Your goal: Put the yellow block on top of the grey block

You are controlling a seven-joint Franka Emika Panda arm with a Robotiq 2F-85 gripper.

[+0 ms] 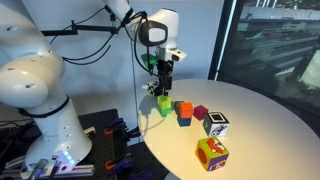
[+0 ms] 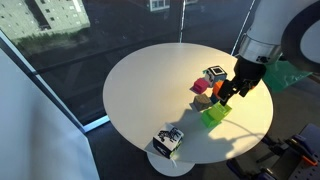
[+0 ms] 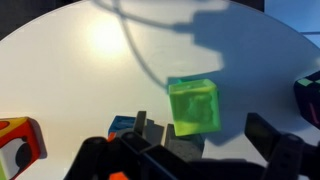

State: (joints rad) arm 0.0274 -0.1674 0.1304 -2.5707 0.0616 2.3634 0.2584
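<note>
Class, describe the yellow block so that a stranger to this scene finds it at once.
Start at the round white table and find the robot's gripper hanging near its edge. Just below it sits the yellow block, ending a row with an orange cube and a purple cube. It alone is plain yellow-green.

Downward pincer (image 1: 160, 84), jaws apart
</note>
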